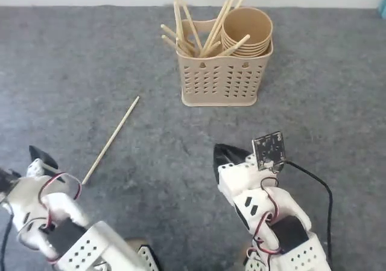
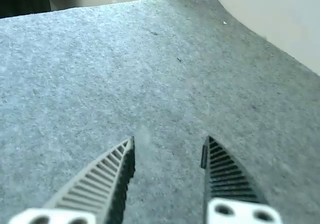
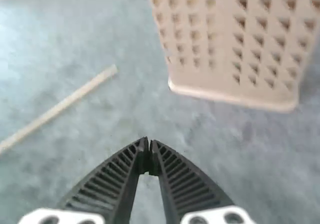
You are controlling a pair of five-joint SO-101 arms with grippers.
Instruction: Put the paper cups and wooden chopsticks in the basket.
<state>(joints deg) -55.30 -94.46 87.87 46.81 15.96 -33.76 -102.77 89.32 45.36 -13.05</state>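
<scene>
A beige perforated basket (image 1: 222,78) stands at the back middle of the grey mat, holding a stack of paper cups (image 1: 247,29) and several wooden chopsticks (image 1: 193,29). One wooden chopstick (image 1: 111,140) lies loose on the mat, left of the basket. My left gripper (image 2: 169,145) is open over bare mat near the front left corner (image 1: 41,156), close to the chopstick's near end. My right gripper (image 3: 149,145) is shut and empty, low at the front middle (image 1: 224,156), pointing at the basket (image 3: 235,44), with the loose chopstick (image 3: 55,109) off to one side.
A grey felt mat (image 1: 325,90) covers the table, and its far edge meets a pale wall. A black cable (image 1: 319,186) trails beside the right arm.
</scene>
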